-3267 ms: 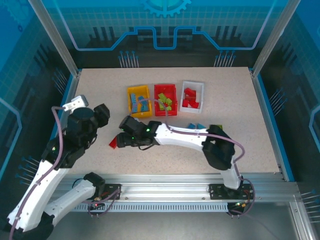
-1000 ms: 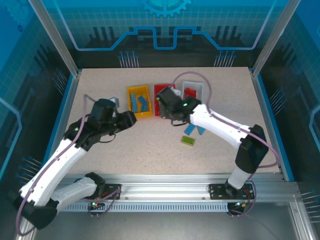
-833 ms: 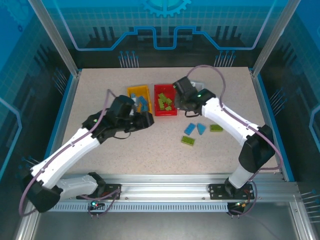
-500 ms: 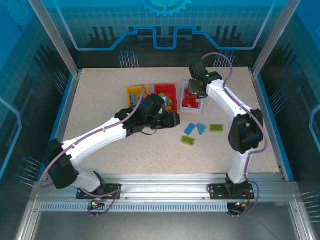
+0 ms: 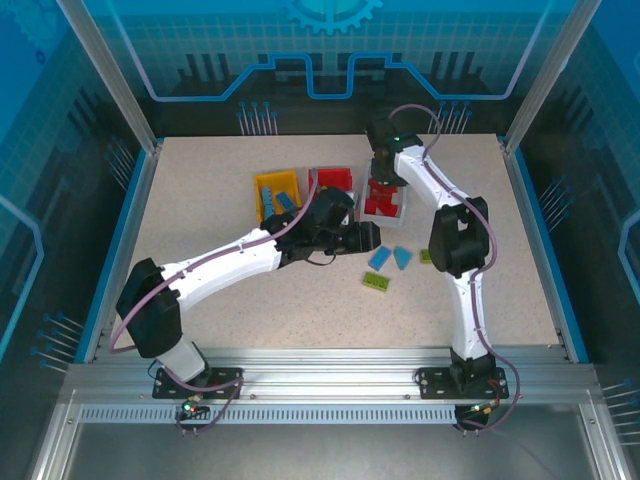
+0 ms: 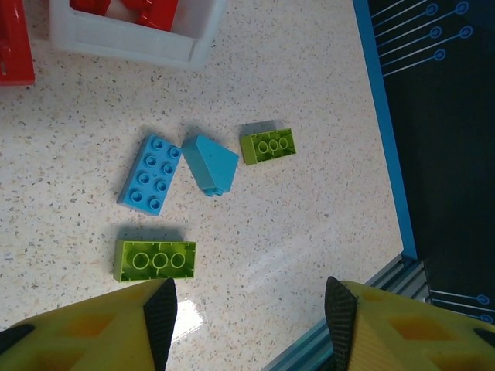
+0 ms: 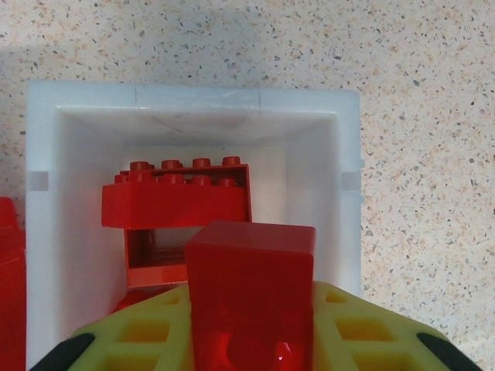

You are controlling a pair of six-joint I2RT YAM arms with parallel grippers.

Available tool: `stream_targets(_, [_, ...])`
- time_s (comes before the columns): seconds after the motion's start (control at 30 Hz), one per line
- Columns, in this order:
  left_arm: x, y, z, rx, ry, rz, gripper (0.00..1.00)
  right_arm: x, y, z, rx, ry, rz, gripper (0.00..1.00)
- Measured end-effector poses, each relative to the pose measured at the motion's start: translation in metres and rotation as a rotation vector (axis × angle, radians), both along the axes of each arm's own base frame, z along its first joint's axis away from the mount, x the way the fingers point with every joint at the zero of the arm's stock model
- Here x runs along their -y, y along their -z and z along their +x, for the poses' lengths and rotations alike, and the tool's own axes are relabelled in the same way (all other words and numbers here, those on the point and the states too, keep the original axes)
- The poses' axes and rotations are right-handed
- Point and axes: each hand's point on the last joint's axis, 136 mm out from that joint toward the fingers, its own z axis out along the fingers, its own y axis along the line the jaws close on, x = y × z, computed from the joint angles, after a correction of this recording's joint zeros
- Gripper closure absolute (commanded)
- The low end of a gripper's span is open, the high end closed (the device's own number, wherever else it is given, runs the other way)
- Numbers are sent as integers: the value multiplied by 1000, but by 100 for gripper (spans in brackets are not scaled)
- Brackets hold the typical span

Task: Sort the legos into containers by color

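Note:
My right gripper (image 7: 251, 328) hangs over the white container (image 7: 193, 97) and is shut on a red lego (image 7: 251, 286). Under it another red lego (image 7: 176, 193) lies inside that bin. From above, the right gripper (image 5: 386, 182) is over the white container (image 5: 400, 212), with the red container (image 5: 330, 178) and the yellow container (image 5: 270, 188) to its left. My left gripper (image 6: 247, 309) is open and empty well above the table. In front of it lie a green lego (image 6: 155, 260), a blue lego (image 6: 150, 173), a blue triangle (image 6: 209, 164) and a second green lego (image 6: 267, 144).
The left arm (image 5: 240, 262) stretches diagonally across the table middle, its gripper (image 5: 362, 237) just left of the loose legos (image 5: 379, 257). The right arm's elbow (image 5: 455, 240) stands beside them. The blue table edge (image 6: 383, 139) runs close on the right.
The right arm carried the red lego from the table's left-middle up to the white container. The left arm swung right, from the table's left side to the loose legos.

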Motion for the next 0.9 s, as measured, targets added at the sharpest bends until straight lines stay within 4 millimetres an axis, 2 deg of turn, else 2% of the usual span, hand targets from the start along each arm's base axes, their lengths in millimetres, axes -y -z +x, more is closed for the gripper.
stream_targets(0.27, [1,6,-1,12,26,26,41,-3,-21,0,25,-28,-1,45])
stream_targets(0.37, [1,13,-1,13,41,51,41,-6,-47,-3,71,-36,17,43])
stream_targets(0.53, [1,33,-1,6,72,111,41,-4,-112,-20,184,-43,57,45])
stream_targets(0.63, [9,47,2,16,118,164,40,3,-149,-52,256,-56,92,46])
stream_targets(0.73, [21,63,10,41,176,228,38,14,-173,-101,321,-75,143,45])
stream_targets(0.8, [27,76,16,55,212,272,36,23,-176,-136,347,-87,177,44])
stream_targets(0.9, [36,94,26,73,270,332,35,33,-156,-189,346,-100,244,44])
